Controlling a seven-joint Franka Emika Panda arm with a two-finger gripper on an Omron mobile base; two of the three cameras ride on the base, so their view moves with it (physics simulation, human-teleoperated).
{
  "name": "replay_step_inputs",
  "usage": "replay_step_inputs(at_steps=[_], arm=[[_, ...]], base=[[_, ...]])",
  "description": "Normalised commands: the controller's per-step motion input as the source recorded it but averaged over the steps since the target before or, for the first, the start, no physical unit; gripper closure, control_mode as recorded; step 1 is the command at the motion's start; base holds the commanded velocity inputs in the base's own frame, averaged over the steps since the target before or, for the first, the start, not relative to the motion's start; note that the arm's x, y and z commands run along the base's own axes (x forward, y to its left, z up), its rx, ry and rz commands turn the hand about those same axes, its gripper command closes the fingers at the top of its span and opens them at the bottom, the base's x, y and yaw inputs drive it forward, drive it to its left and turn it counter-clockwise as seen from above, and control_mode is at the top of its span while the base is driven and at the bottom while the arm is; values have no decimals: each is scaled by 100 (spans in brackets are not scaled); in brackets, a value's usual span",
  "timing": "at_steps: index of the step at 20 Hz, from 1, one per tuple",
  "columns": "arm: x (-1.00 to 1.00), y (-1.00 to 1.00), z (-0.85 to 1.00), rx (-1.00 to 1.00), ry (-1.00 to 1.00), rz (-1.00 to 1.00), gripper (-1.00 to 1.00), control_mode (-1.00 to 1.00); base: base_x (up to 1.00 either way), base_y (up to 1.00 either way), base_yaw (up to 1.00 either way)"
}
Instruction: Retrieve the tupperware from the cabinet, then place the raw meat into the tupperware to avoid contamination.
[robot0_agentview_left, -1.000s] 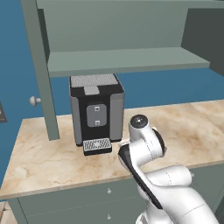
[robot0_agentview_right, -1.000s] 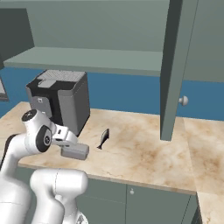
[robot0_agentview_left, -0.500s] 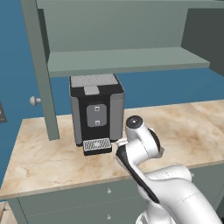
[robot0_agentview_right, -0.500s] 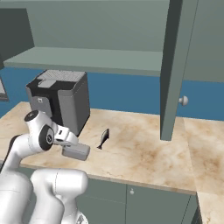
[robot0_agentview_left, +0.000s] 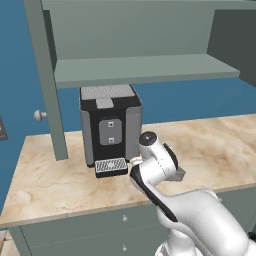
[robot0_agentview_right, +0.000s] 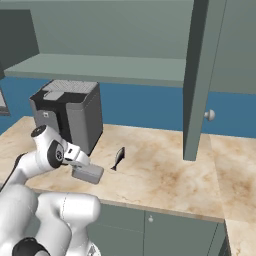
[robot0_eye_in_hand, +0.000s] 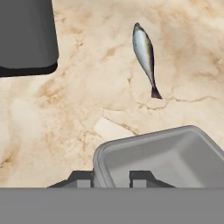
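My gripper (robot0_eye_in_hand: 110, 177) is shut on the near rim of the tupperware (robot0_eye_in_hand: 162, 157), a shallow grey translucent container with nothing in it. It is held low over the marble counter near the front edge, seen as the tupperware (robot0_agentview_right: 88, 173) below the gripper (robot0_agentview_right: 80, 164); whether it touches the counter I cannot tell. The raw meat, a small dark fish (robot0_eye_in_hand: 145, 52) with a pale belly, lies on the counter just beyond the container, the same fish (robot0_agentview_right: 118, 158) to its right. The cabinet (robot0_agentview_right: 100, 67) above stands open with a bare shelf (robot0_agentview_left: 145, 70).
A black and grey coffee machine (robot0_agentview_left: 110, 125) with a grated drip tray (robot0_agentview_left: 111, 166) stands on the counter (robot0_agentview_right: 165, 175) left of the gripper, its corner (robot0_eye_in_hand: 26, 39) close by. Open cabinet doors (robot0_agentview_right: 197, 75) (robot0_agentview_left: 47, 80) hang over the counter on both sides.
The arm's wrist has shifted slightly left in the left base view. The tupperware stays gripped at nearly the same spot, and the fish has not moved.
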Motion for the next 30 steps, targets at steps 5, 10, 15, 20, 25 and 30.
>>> replay_step_inputs(at_steps=[5,10,15,20,25,30], arm=[[0,0,-16,0,0,-5,100,-100],[0,0,-16,0,0,-4,100,-100],[0,2,-16,0,-1,-4,-100,-100],[0,0,-9,0,-1,-3,-100,-100],[0,0,-2,0,-2,0,-100,-100],[0,0,-1,0,-2,0,-100,-100]], base=[[0,0,0],[0,0,0],[0,0,0],[0,0,0],[0,0,0],[0,0,0]])
